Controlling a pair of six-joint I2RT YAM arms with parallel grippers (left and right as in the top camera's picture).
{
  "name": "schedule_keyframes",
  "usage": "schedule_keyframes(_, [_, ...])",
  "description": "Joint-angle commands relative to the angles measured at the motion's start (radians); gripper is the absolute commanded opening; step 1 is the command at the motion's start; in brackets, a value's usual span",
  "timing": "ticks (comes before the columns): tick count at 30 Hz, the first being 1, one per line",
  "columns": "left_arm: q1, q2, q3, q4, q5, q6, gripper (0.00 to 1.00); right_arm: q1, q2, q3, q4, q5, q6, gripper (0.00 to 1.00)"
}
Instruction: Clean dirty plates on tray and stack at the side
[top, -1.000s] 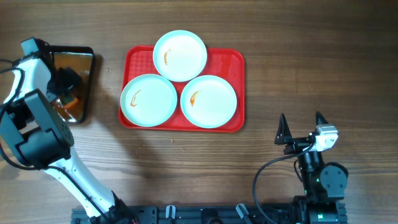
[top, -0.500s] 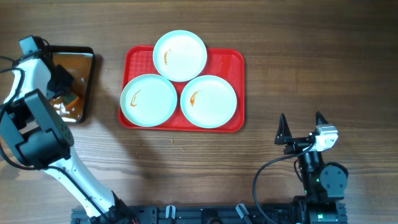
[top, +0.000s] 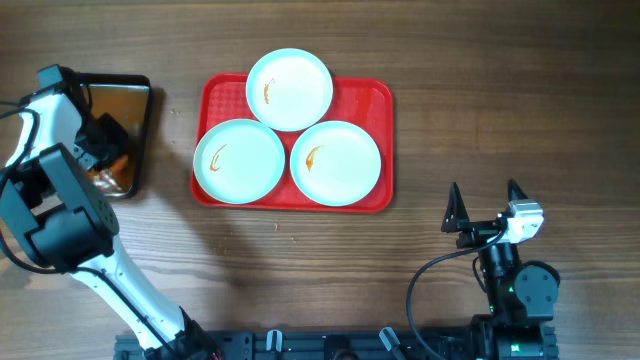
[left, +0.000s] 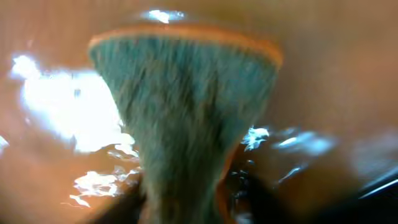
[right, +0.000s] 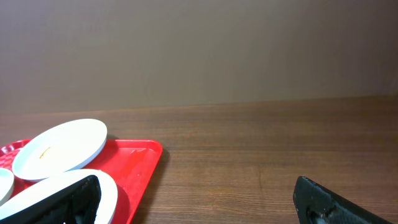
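While the left gripper (top: 105, 145), seemingly clamped on a sponge (left: 186, 112), wets it in the black pan (top: 143, 100) at nine o'clock, three smeared plates (top: 335, 162) wait on the red tray (top: 382, 100) toward twelve; next, the sponge likely must reach one. The left wrist view shows the sponge in water; overhead shows the right gripper (top: 483, 190), jaws apart, at four.

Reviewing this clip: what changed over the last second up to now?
The left gripper, at the sponge in the black pan of brown water, shifted slightly toward the pan's far end, then back toward its near end. Its jaws closed on the sponge, but nothing was lifted. The three plates, the red tray and the open right gripper stayed put.
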Motion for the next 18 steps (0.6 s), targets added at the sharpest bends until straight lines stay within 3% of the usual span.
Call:
schedule_keyframes(1, [0.007,-0.02,0.007,0.074,-0.032,-0.002,1.0,-0.005,-0.006,-0.001,0.003,0.008,-0.005,1.0])
schedule_keyframes(5, [0.009,-0.018,0.005,0.163,-0.084,0.001,1.0,-0.005,-0.006,-0.001,0.003,0.008,-0.005,1.0])
schedule_keyframes(7, [0.01,-0.011,0.0,0.192,-0.083,0.001,0.93,-0.005,-0.006,-0.001,0.003,0.008,-0.005,1.0])
schedule_keyframes(8, [0.01,-0.006,-0.006,0.201,-0.084,0.001,0.81,-0.005,-0.006,-0.001,0.003,0.008,-0.005,1.0])
schedule_keyframes(10, [0.01,0.019,-0.009,0.198,-0.083,0.001,0.04,-0.005,-0.006,-0.001,0.003,0.008,-0.005,1.0])
schedule_keyframes(13, [0.01,0.015,-0.008,0.186,-0.084,0.002,0.04,-0.005,-0.006,-0.001,0.003,0.008,-0.005,1.0])
schedule_keyframes(14, [0.01,0.007,-0.007,0.178,-0.084,0.002,0.04,-0.005,-0.006,-0.001,0.003,0.008,-0.005,1.0])
schedule_keyframes(15, [0.01,-0.007,-0.007,0.161,-0.083,0.002,0.32,-0.005,-0.006,-0.001,0.003,0.008,-0.005,1.0])
schedule_keyframes(16, [0.01,-0.016,-0.007,0.144,-0.083,0.002,0.98,-0.005,-0.006,-0.001,0.003,0.008,-0.005,1.0])
schedule_keyframes(18, [0.01,-0.028,-0.007,0.09,-0.083,0.001,1.0,-0.005,-0.006,-0.001,0.003,0.008,-0.005,1.0])
